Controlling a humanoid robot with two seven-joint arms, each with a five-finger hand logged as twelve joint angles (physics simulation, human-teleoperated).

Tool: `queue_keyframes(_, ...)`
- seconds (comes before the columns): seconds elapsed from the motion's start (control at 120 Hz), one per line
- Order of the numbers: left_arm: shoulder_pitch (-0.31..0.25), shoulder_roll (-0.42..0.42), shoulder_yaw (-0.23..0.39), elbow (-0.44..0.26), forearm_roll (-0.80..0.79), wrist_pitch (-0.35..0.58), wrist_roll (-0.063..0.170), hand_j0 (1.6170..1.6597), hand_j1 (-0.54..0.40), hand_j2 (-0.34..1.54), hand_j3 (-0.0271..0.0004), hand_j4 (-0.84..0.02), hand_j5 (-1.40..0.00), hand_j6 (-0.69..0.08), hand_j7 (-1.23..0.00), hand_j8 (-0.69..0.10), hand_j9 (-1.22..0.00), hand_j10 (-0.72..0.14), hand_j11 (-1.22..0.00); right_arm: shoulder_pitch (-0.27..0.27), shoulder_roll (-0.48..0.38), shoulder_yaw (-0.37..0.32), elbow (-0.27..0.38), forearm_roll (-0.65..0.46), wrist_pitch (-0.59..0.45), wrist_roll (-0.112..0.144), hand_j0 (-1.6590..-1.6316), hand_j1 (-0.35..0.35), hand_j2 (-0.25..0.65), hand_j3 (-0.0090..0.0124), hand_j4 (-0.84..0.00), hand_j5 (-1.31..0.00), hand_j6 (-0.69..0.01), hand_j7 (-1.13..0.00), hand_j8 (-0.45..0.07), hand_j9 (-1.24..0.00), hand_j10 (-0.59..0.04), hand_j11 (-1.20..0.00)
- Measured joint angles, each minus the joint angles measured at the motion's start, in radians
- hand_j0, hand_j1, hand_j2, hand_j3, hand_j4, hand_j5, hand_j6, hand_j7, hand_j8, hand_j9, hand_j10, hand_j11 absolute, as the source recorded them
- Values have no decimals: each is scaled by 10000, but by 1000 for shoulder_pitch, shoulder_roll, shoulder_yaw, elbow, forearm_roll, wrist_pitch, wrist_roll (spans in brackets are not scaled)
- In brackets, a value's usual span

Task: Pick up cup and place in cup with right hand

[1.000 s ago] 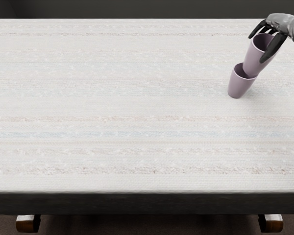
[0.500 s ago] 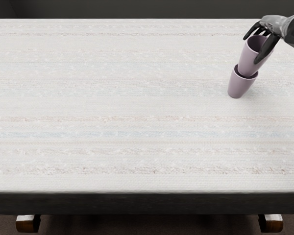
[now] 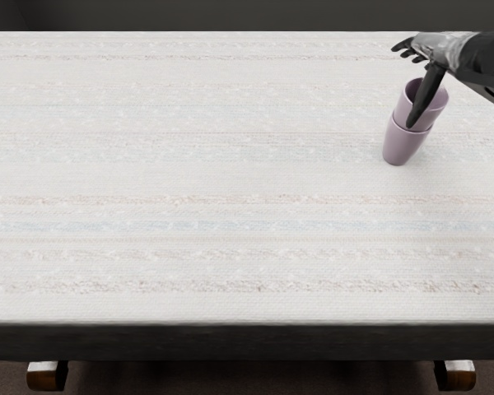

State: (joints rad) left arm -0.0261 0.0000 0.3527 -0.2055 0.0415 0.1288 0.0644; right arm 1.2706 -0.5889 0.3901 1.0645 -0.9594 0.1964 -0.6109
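The cup (image 3: 430, 115) sits inside the lower cup (image 3: 405, 146) near the surface's (image 3: 230, 181) far right corner; the right hand's (image 3: 435, 51) fingers (image 3: 404, 45) are spread.

The counter (image 3: 189, 173) is lit brightly and evenly, seemingly from above, while its front side, the background (image 3: 189, 15) and the floor (image 3: 247, 378) are left dim. Soft, faint shading is cast near the 2 cups (image 3: 404, 148). Pale highlights are caught on the hand (image 3: 435, 49); outlines are rendered crisply.
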Motion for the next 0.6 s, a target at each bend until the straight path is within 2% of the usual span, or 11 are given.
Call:
queue_keyframes(0.333,0,0,0,0,0,0,0,16581,3490,0,0,-1,-1,-2,0,-1,0,-1,0,-25,24,-8,169,-14,-36,0,-16580,-3027,-39,0,-446,-553,-432,-541,-394,-550,-409,-546)
queue_keyframes(0.508,0,0,0,0,0,0,0,16581,3490,0,0,-2,-1,-2,0,-2,0,-1,0,-76,47,-2,280,14,-35,0,-16580,-3098,-43,0,-375,-456,-379,-449,-356,-454,-355,-452)
queue_keyframes(0.558,0,0,0,0,0,0,0,16581,3491,0,0,-3,-1,-3,0,-3,0,-2,0,-95,24,0,333,63,-20,9,-16580,-3108,-45,0,-365,-441,-371,-434,-351,-439,-347,-437)
queue_keyframes(0.6,0,0,0,0,0,0,0,16581,3491,0,0,-3,-1,-4,0,-3,0,-2,0,-110,-19,2,380,114,6,34,-16580,-3116,-46,0,-357,-431,-365,-424,-347,-429,-342,-427)
